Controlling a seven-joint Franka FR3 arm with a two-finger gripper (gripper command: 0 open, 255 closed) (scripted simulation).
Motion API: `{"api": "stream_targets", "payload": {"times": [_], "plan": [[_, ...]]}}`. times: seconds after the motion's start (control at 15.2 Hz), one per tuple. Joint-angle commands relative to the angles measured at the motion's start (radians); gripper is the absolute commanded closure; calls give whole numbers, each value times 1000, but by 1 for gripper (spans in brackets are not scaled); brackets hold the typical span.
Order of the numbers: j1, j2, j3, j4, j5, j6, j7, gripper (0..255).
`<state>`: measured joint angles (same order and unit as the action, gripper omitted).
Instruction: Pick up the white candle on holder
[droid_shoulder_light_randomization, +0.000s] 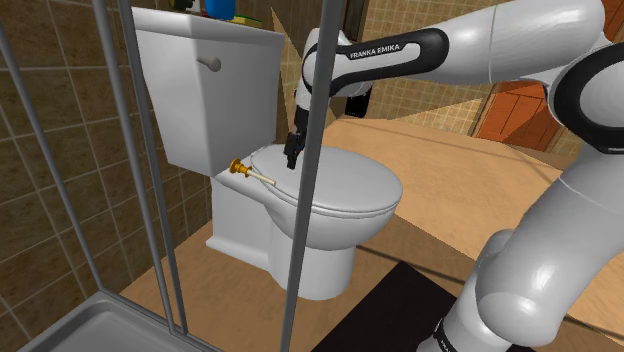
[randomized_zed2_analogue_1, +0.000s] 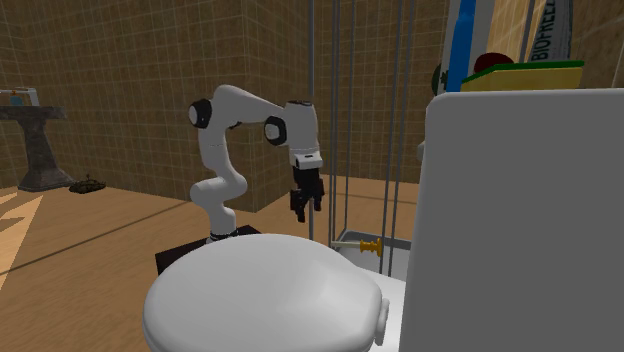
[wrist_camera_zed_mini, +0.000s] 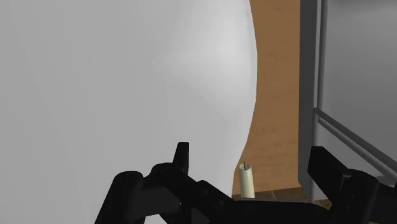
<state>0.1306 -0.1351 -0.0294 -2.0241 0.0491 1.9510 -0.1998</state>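
"Looking round the room, what's there?"

"Tan tiled walls (droid_shoulder_light_randomization: 60, 120), a wood floor (droid_shoulder_light_randomization: 450, 170), a grey shower frame (droid_shoulder_light_randomization: 145, 150), and a white toilet with its lid (droid_shoulder_light_randomization: 340, 185) down below the tank (droid_shoulder_light_randomization: 195, 90)."

"Where's the candle (droid_shoulder_light_randomization: 252, 174)?"

"On its side with its brass holder, on the ledge between tank and lid."

"And the gripper (droid_shoulder_light_randomization: 292, 152)?"

"Just above it, toward the shoulder view's right. Its fingers (wrist_camera_zed_mini: 181, 159) are spread wide, holding nothing. The wrist view puts the candle's end between them, untouched."
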Motion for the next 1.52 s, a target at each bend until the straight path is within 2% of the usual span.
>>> {"api": "stream_targets", "payload": {"times": [0.0, 0.59, 1.19, 1.25, 1.45], "plan": [[8, 74, 4, 61, 10, 25, -22, 0], [35, 367, 36, 353, 39, 73, -102, 0], [36, 389, 37, 280, 42, 167, -110, 0], [35, 388, 37, 281, 43, 166, -110, 255], [35, 389, 37, 281, 43, 166, -111, 255]]}}
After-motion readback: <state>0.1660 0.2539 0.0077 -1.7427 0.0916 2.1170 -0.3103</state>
